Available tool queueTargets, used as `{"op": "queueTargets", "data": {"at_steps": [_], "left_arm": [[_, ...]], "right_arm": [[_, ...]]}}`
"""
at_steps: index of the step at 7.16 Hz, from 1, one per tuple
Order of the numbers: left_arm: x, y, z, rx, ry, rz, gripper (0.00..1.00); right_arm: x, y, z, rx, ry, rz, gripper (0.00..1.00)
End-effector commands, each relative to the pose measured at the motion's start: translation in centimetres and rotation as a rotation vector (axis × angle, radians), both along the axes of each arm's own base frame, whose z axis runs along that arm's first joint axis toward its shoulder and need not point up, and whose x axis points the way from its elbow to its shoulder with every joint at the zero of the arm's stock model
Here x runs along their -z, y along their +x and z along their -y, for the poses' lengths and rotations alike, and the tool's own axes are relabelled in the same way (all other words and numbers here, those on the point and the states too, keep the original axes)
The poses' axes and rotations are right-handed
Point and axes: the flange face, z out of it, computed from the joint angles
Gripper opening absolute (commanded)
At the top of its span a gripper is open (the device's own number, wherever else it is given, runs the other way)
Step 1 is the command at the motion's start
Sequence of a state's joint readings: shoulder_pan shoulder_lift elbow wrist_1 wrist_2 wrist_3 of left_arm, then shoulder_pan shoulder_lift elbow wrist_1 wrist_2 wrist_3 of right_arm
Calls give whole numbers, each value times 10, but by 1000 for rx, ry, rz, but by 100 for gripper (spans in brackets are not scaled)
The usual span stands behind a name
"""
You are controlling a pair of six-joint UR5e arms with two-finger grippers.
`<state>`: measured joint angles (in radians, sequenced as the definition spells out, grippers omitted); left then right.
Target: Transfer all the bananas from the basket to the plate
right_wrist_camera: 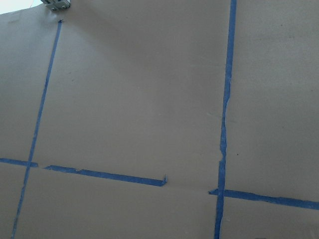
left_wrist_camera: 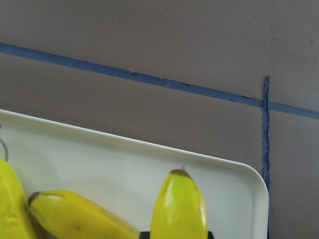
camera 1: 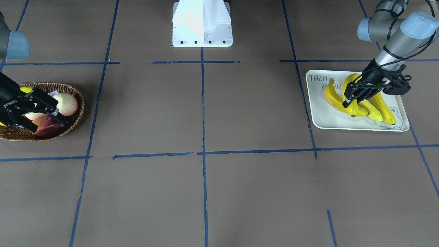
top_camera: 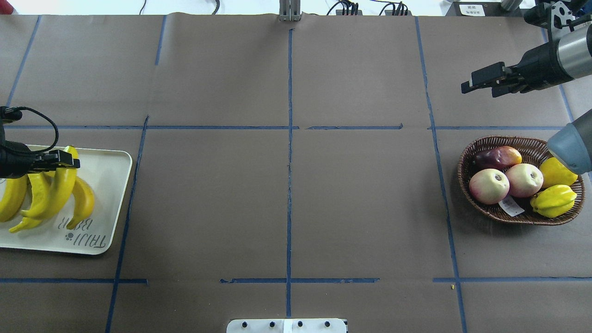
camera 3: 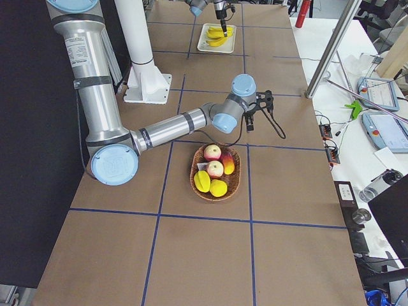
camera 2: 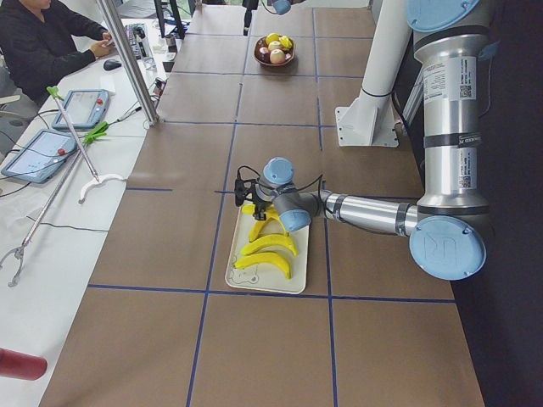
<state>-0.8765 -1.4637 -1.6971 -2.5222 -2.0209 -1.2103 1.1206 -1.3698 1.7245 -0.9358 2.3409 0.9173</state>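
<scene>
On the left of the tabletop (top_camera: 231,208), the plate (top_camera: 113,182) carries all four bananas (top_camera: 60,189). The last lies across its neighbours, one end pinched in the left hand (top_camera: 64,161), whose fingers are narrowed onto it, probably for a gentle set-down. On the right, the basket (top_camera: 504,216) holds apples (top_camera: 489,186) and pointed yellow fruits (top_camera: 552,200), with no banana among them. Beyond it, the right hand (top_camera: 471,81) hovers spread wide and empty — seemingly parked clear.

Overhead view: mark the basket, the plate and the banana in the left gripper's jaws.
basket (top_camera: 532,147), overhead exterior view, on the woven inner wall at the far side.
plate (top_camera: 113,185), overhead exterior view, on bare white surface near its right edge.
banana (top_camera: 62,185), overhead exterior view, on the middle of its yellow body.
</scene>
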Motion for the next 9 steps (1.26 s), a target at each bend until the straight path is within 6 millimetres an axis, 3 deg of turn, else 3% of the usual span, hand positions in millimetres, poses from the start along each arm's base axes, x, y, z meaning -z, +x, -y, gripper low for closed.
{"op": "queueTargets", "data": {"at_steps": [1, 5, 7, 8, 9], "left_arm": [[-1, 2, 0, -2, -1, 3, 100], [6, 5, 1, -16, 0, -13, 100], [25, 14, 14, -57, -82, 2, 100], [32, 16, 24, -50, -105, 21, 100], [38, 9, 31, -68, -89, 29, 100]], "right_arm": [[-1, 0, 0, 1, -2, -1, 100], [-12, 10, -2, -8, -8, -14, 100], [-36, 35, 4, 15, 9, -100, 100], [-48, 56, 11, 39, 29, -163, 100], [-63, 91, 19, 66, 58, -233, 100]]}}
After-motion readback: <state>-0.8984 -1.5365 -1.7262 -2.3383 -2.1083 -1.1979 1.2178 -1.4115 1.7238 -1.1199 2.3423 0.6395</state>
